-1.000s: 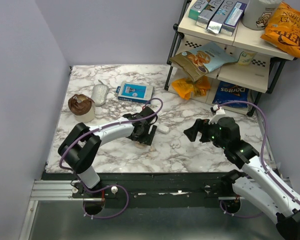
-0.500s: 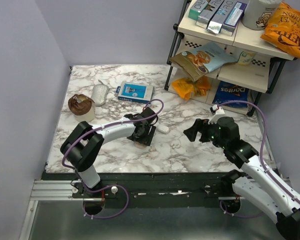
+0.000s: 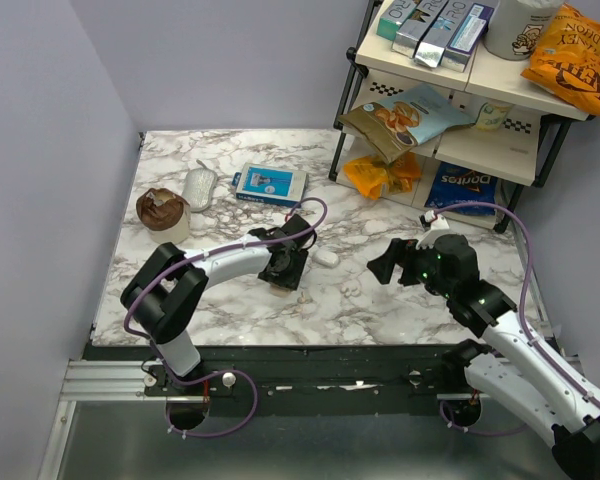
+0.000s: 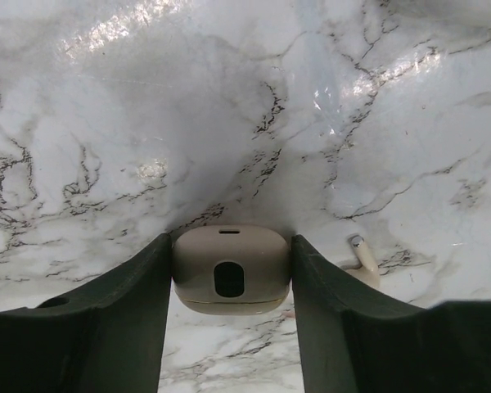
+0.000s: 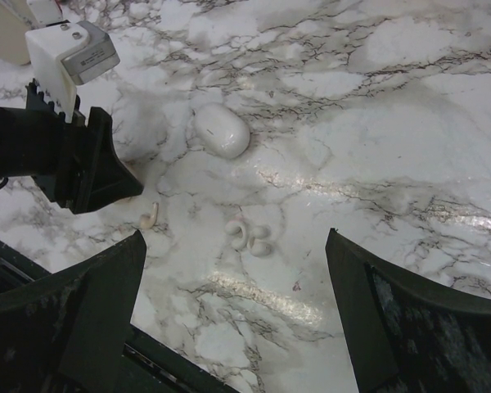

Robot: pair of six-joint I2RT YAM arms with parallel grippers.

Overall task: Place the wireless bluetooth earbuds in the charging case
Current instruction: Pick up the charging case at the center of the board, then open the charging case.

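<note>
Here the left hand [image 3: 286, 266] is clamped on the beige charging case [image 4: 231, 270], a finger against each side, on the marble desk [image 4: 229, 98]. One earbud [image 4: 362, 260] lies at the case's 3 o'clock. The right hand [image 3: 383, 264] hangs with fingers wide apart over two more wireless bluetooth earbuds [image 5: 250, 237], a white oval case [image 5: 222, 129] at their 12 o'clock.

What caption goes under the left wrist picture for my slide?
Left gripper pinching a small beige case on the marble table, a beige earbud lying beside it.
</note>
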